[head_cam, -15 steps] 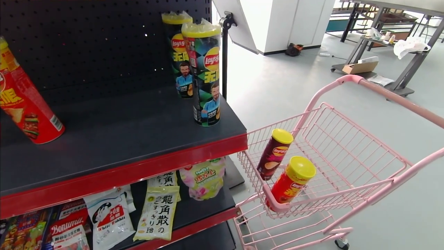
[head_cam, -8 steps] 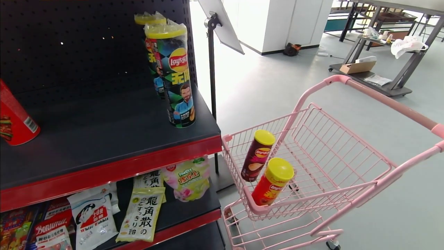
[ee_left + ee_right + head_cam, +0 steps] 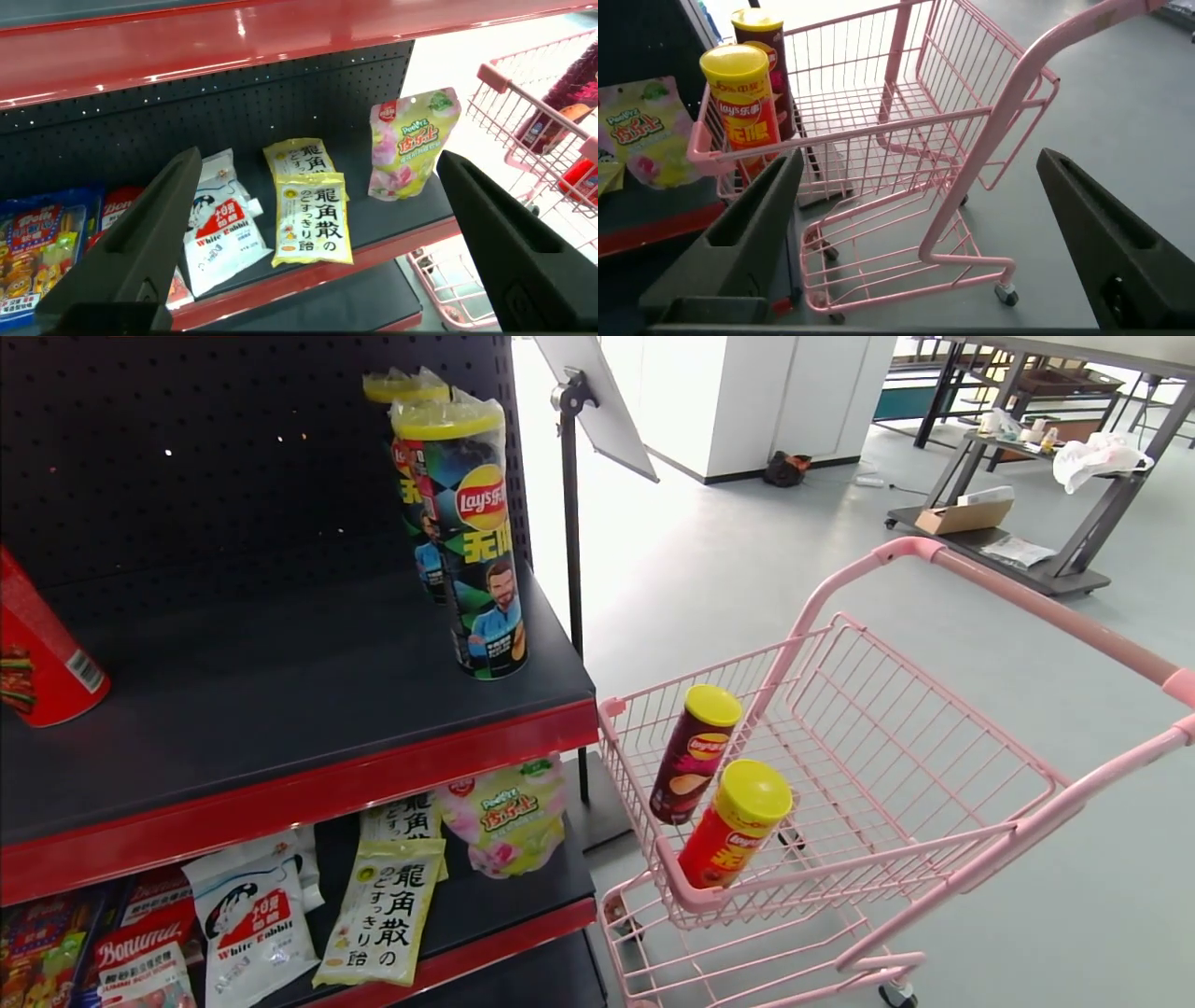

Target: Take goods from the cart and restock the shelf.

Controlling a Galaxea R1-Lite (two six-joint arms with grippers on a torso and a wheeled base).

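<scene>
Red can [image 3: 734, 826] in cart [image 3: 1027, 609] looks light, stiff, slick; take it mid-body. Left gripper [image 3: 320, 159] and right gripper [image 3: 920, 159] gape wide.

Red can [image 3: 745, 117], maroon can [image 3: 772, 47] in pink cart [image 3: 906, 119]

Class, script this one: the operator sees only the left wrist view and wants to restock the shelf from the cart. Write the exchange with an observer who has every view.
Operator: I glimpse the cart at the edge of my view. What goods are in it?
Observer: Two yellow-lidded cans, a maroon can and a red can, standing in the basket corner nearest the shelf.
Operator: Is there room on the top shelf?
Observer: It looks so. An open stretch of dark board lies between two tall green cans at the cart end and a large red can at the other end.
</scene>
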